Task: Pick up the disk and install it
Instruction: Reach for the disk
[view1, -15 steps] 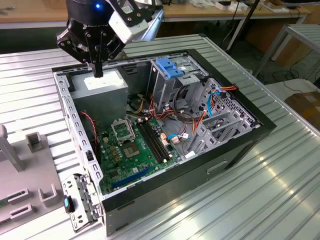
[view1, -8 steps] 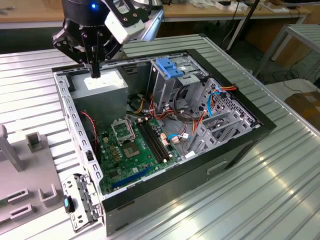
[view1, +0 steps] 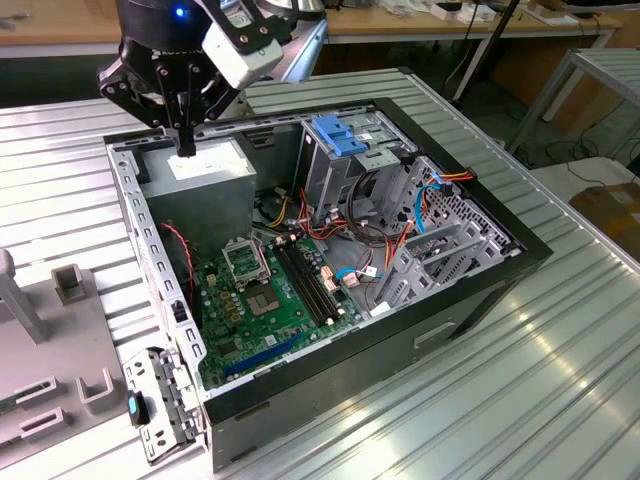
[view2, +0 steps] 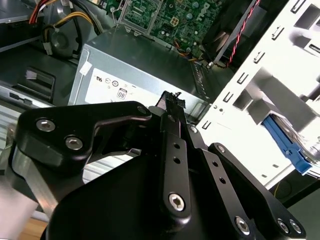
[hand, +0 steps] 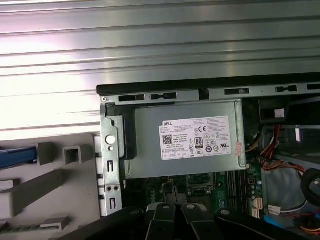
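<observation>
Black gripper (view1: 185, 150) over grey power-supply box (view1: 212, 165) — jaws pinched together, seemingly empty.

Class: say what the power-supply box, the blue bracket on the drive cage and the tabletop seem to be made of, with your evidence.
Power-supply box: grey sheet metal, matte, with folded edges. Blue bracket: probably moulded plastic, going by its uniform colour and slight sheen. Tabletop: likely metal, ribbed, with streaky bright reflections.
</observation>
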